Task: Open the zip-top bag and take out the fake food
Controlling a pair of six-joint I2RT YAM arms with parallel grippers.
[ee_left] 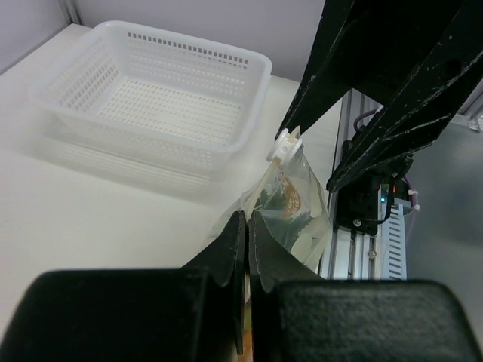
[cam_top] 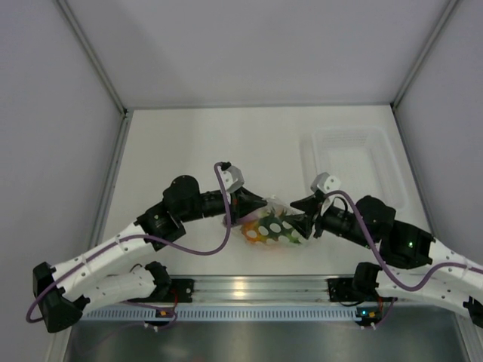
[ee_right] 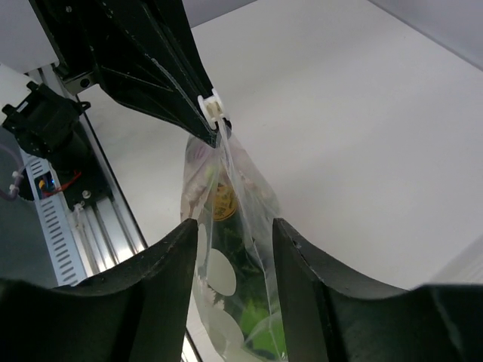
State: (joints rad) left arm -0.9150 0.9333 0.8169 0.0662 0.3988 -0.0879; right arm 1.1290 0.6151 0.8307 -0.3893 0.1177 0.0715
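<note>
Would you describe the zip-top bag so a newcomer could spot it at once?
On the white table, look near the front edge, between the left end effector and the right end effector. The bag is there, a clear crinkly pouch with white dots and colourful toys inside, unlike the rigid white basket at the back right.

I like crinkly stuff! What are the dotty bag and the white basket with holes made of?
The zip-top bag looks like thin, clear, glossy plastic film: the fake food shows through it, and it creases. The basket looks like stiff, milky-white plastic, slightly see-through, moulded with rows of small holes.
</note>
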